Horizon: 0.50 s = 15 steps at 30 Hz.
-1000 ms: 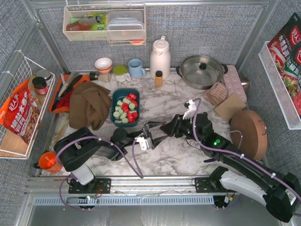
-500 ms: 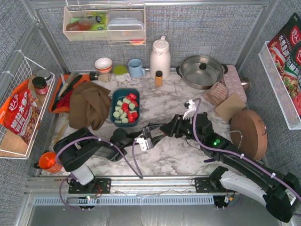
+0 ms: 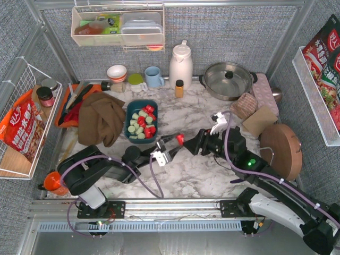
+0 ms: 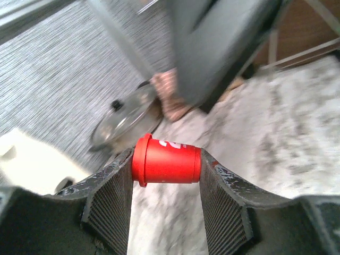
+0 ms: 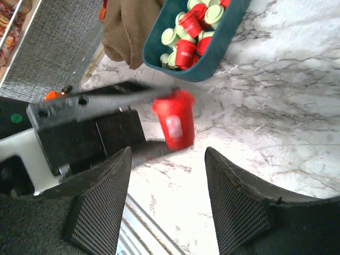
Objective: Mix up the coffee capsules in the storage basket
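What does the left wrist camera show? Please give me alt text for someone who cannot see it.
A red coffee capsule lies sideways, clamped between the two dark fingers of the left gripper. Behind it, out of focus, are a marble table, a lidded steel pot and part of the right arm.

- Top view: bright and even light, a sharp picture, with only soft shadows under the arms on the worktop (image 3: 196, 172).
- Left wrist: the red capsule (image 4: 166, 166) is sharp; all behind it is smeared, also the lid (image 4: 125, 119).
- Right wrist: the capsule is streaked by motion blur; the basket (image 5: 218, 53) is clearer.
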Motion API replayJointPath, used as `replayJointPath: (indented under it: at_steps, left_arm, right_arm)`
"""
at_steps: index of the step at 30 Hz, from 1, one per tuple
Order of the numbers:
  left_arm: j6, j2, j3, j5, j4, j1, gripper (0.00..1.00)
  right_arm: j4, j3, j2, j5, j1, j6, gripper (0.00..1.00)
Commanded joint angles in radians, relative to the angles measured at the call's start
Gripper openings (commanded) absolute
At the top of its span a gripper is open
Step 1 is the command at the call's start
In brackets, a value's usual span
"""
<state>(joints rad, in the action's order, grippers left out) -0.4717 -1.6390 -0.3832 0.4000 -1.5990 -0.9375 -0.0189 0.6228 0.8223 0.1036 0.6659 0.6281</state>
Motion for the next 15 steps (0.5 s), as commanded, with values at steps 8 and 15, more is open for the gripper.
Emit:
replayJointPath:
  at_steps: [8,15]
  left_arm:
    - [0.252,0.157,-0.105,-0.539,0.531,0.221,0.40]
    - [0.399,0.077,-0.233,-0.478,0.682,0.415,0.42]
  right_arm:
    - [0.222,0.037,-0.060,-0.262,-0.001,-0.158,0.62]
    - [0.247,0.026,-0.030,-0.341,-0.001,-0.191,0.61]
